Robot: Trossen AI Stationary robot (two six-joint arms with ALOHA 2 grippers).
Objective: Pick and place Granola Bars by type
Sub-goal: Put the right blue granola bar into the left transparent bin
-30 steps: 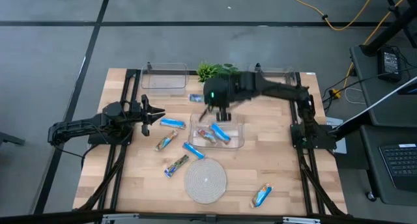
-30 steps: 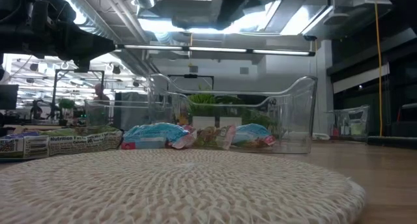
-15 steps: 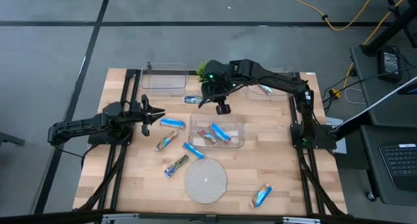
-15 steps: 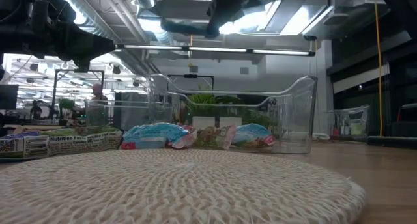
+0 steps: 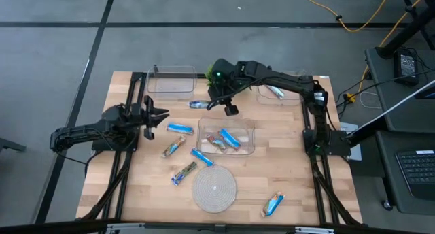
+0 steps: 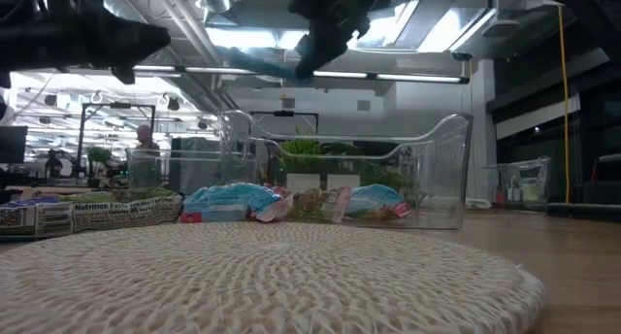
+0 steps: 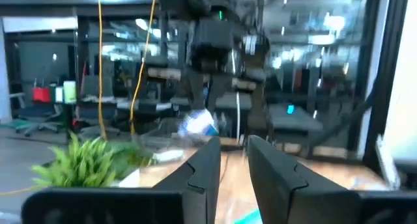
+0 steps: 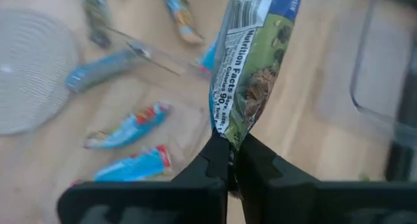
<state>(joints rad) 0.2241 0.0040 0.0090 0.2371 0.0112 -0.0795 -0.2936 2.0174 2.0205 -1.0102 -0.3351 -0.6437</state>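
- Granola bar (image 8: 251,68) with a green-and-blue wrapper is pinched at one end by the right hand (image 8: 230,160), held in the air over the surface (image 5: 292,173) between the middle clear bin (image 5: 246,147) and the far bins.
- Seen from above, that bar (image 5: 199,104) pokes out beside the arm; the fingertips themselves are hidden.
- Other bars lie loose on the wood near the woven mat (image 5: 215,188), and two sit inside the middle bin.
- Left hand (image 5: 158,115) waits at the left side, fingers slightly parted around nothing.
- A second ago the right hand hung near the far side of the middle bin; it has since come down a little.
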